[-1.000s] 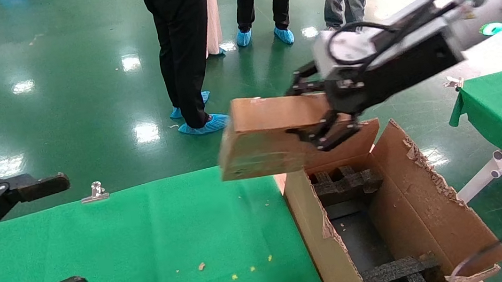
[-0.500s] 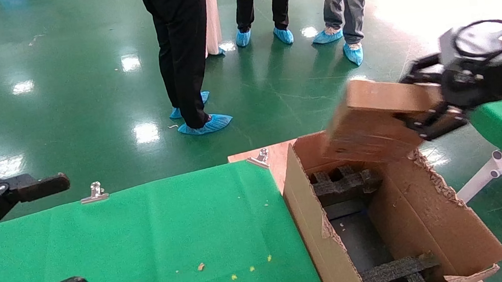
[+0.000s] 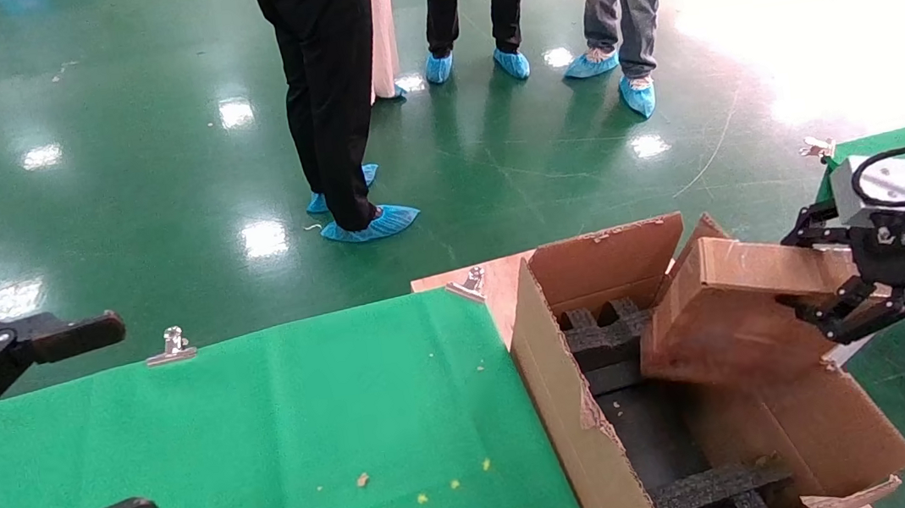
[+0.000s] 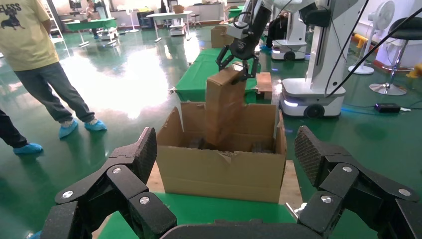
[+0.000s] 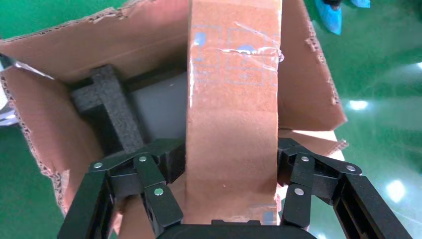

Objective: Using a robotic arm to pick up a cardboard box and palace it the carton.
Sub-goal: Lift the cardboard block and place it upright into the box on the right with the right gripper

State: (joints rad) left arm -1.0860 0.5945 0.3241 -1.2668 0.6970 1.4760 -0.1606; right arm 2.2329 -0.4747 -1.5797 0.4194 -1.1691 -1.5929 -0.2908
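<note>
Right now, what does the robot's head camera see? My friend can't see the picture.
The right black claw gripper holds a small brown cardboard box, tilted and dipping into a big open brown carton with black foam inserts. The left black claw gripper hangs open over a green cloth-covered table; people in blue shoe covers stand behind.

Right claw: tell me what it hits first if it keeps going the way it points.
Probably the carton's interior: the right claw, shut on the cardboard box, points into it, so the box's far end would meet the black foam or floor first.
</note>
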